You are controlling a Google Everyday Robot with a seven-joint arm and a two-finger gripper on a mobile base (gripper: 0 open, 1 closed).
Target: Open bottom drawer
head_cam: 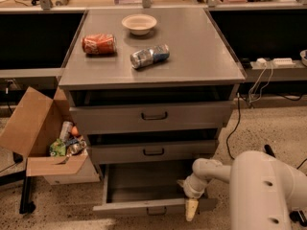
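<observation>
The bottom drawer (129,206) and the cabinet (192,51) look like grey metal, smooth and matt, and the box (29,123) beside them is plain brown cardboard. The gripper (191,209), at the drawer's front right corner, has a pale tip, perhaps rubber, below a smooth white plastic-looking arm (264,190). The floor (268,128) is speckled and rough.
</observation>
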